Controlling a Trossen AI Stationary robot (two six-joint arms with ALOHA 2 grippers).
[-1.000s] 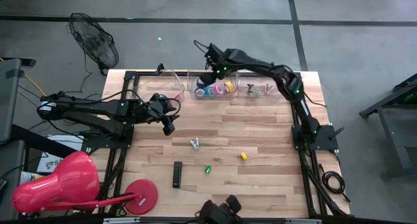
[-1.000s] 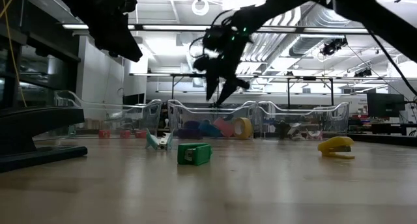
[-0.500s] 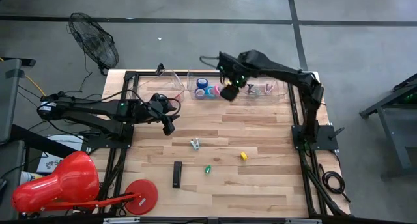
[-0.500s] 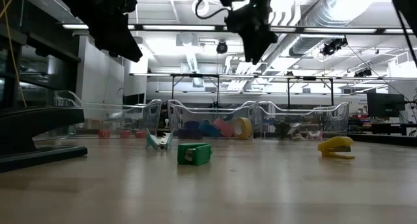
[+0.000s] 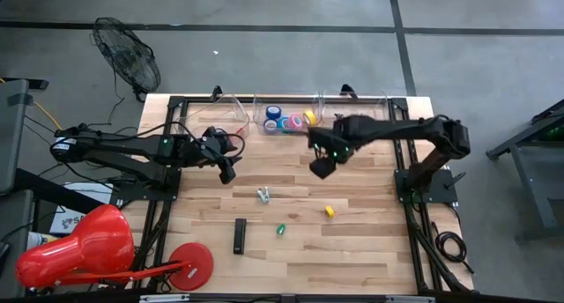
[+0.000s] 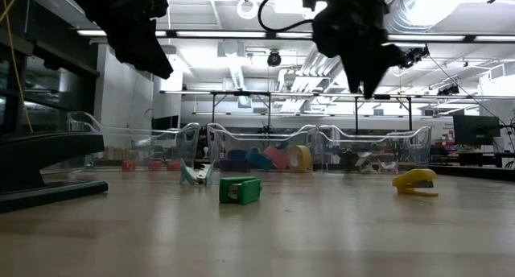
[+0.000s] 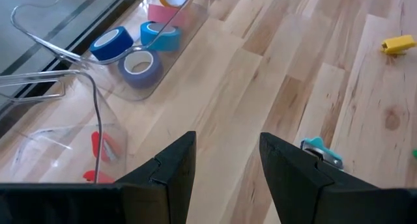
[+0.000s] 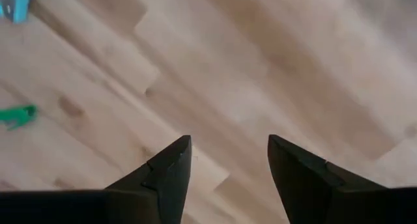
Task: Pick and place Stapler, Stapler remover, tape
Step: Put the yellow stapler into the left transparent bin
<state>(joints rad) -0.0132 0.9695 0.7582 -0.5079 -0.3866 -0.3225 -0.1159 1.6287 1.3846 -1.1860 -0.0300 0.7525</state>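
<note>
Blue, purple, pink and yellow tape rolls (image 5: 286,121) lie in the middle clear bin at the table's far edge, also seen in the low view (image 6: 273,158) and the left wrist view (image 7: 140,48). On the boards lie a teal staple remover (image 5: 263,195), a yellow stapler (image 5: 330,211), a small green stapler (image 5: 281,229) and a black stapler (image 5: 240,236). My right gripper (image 5: 322,166) hangs open and empty above bare wood, near of the bins (image 8: 229,165). My left gripper (image 5: 227,171) waits open over the table's left part (image 7: 227,165).
Three clear bins (image 5: 236,109) line the far edge; the left one holds red items (image 7: 103,146). A red desk lamp with a flat round base sits at the near left corner. Bare wood spreads between the grippers and around the scattered items.
My right gripper has swung away from above the tape bin toward the table's near edge and somewhat right, ending over open wood with nothing in it. The left arm and the items on the table have stayed where they were.
</note>
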